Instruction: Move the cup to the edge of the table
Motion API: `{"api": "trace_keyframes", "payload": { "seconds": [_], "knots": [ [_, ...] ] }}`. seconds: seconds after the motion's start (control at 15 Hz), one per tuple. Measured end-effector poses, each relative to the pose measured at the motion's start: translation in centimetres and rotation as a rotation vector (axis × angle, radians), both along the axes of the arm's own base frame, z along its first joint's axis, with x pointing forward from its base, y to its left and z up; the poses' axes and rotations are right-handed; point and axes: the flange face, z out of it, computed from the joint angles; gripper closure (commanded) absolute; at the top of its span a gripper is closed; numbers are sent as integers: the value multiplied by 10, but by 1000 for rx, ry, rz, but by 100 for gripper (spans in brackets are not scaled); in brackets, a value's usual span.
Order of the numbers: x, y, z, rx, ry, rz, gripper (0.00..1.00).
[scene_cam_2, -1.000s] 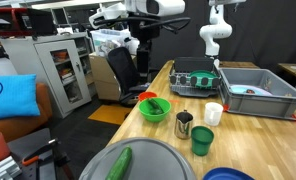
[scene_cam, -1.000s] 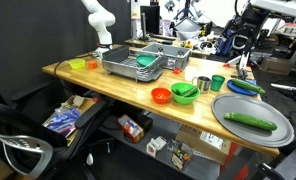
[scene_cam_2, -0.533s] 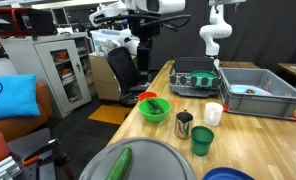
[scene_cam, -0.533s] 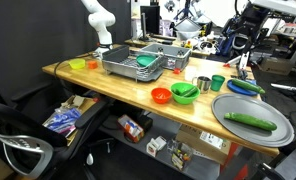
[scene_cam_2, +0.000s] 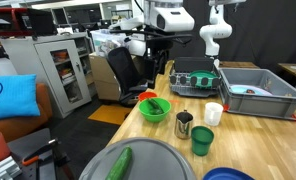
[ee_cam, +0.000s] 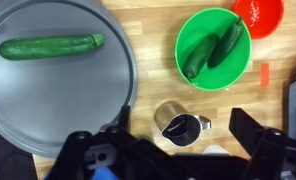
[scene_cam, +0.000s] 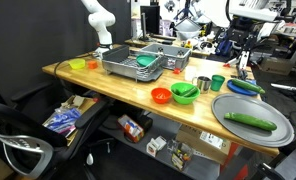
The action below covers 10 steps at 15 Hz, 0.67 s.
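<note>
The small shiny silver cup (ee_cam: 177,126) stands upright on the tan table (ee_cam: 154,70), seen from above in the wrist view, between the spread fingers. It also shows in both exterior views (scene_cam: 202,84) (scene_cam_2: 184,124), next to a green plastic cup (scene_cam: 218,82) (scene_cam_2: 202,140). My gripper (ee_cam: 173,152) is open and empty. It hangs high above the cup in both exterior views (scene_cam: 237,50) (scene_cam_2: 154,55).
A green bowl (ee_cam: 213,45) holding green vegetables and a red bowl (ee_cam: 258,12) sit beyond the cup. A large grey plate (ee_cam: 58,95) with a cucumber (ee_cam: 50,46) lies beside it. A white cup (scene_cam_2: 213,113) and a dish rack (scene_cam: 134,63) stand further along the table.
The arm and gripper have shifted sideways above the table, towards the spot over the silver cup. Nothing on the table has moved.
</note>
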Motion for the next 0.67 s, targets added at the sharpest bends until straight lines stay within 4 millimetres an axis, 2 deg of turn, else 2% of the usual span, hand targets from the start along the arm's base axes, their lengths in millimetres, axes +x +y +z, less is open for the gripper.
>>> {"api": "trace_keyframes", "payload": {
  "seconds": [0.4, 0.53, 0.67],
  "knots": [
    [52, -8, -56, 69, 71, -200, 0],
    [63, -3, -67, 104, 78, -176, 0],
    [67, -1, -67, 111, 79, -166, 0]
  ]
}}
